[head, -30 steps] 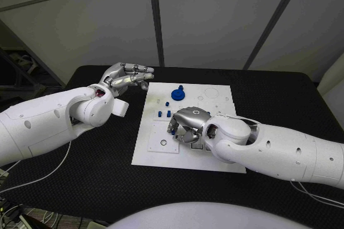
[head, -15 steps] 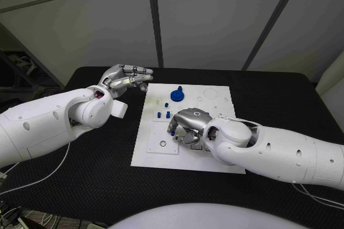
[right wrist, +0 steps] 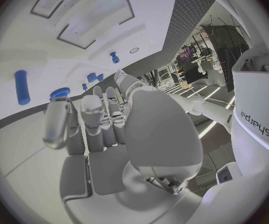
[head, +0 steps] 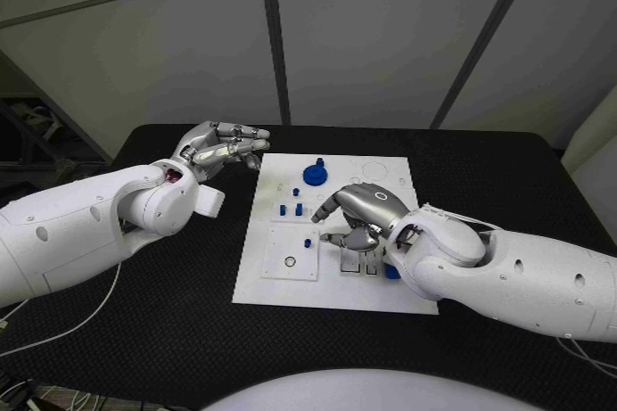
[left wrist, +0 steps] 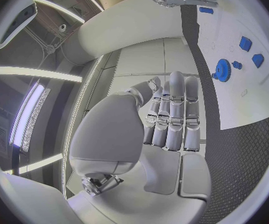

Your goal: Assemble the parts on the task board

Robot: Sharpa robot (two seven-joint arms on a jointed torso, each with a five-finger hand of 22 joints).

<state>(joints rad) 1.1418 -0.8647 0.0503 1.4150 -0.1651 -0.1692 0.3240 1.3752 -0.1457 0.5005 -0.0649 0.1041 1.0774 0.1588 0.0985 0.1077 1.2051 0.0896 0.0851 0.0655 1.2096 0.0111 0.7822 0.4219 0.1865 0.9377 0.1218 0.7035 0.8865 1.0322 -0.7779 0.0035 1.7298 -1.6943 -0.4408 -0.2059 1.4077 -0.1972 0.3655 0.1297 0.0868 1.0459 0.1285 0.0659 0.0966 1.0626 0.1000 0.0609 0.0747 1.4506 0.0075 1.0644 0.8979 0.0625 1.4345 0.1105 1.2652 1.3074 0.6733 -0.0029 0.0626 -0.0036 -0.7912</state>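
Observation:
The white task board [head: 329, 286] lies in the middle of the black table. A blue gear [head: 315, 170] stands at its far side, also seen as a blue gear [left wrist: 221, 69] and a blue gear [right wrist: 61, 92]. Small blue pegs [head: 291, 206] stand nearer, and a single blue peg [head: 308, 243] stands by a recessed panel. My right hand [head: 357, 213] hovers over the board's middle, fingers pointing down, holding nothing. A blue cylinder [right wrist: 21, 87] lies on the board beside it. My left hand [head: 226, 145] hangs off the board's far left corner, fingers loosely bent, with nothing in it.
Recessed slots [head: 360, 261] sit under the right forearm. A round ring mark [head: 377, 169] lies at the board's far right. Black table [head: 168, 295] surrounds the board on all sides.
My right hand has lifted off the board's left middle and its fingers have uncurled; a single blue peg now shows there. The left hand has barely moved.

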